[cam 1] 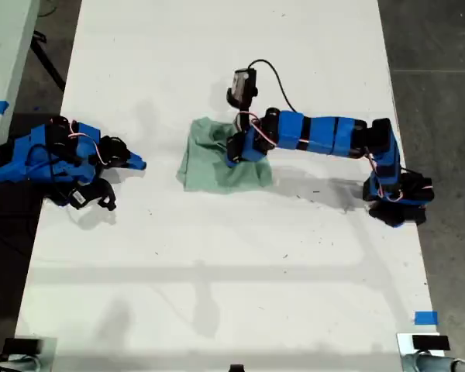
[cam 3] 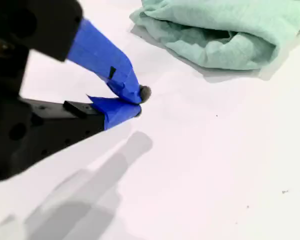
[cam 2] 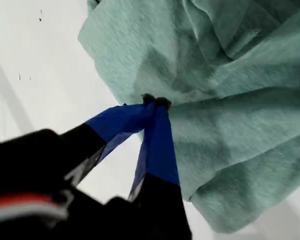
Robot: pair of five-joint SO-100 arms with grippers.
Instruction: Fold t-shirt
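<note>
While the t-shirt (cam 1: 217, 159) sits crumpled in a rumpled heap near the middle of the white bench (cam 1: 232, 263), my first end effector (cam 2: 155, 101) has its blue jaws pinched together on nothing just above the cloth; my second end effector (cam 3: 137, 102) is clenched on nothing, resting well apart from the shirt toward the exterior view's left.
</note>
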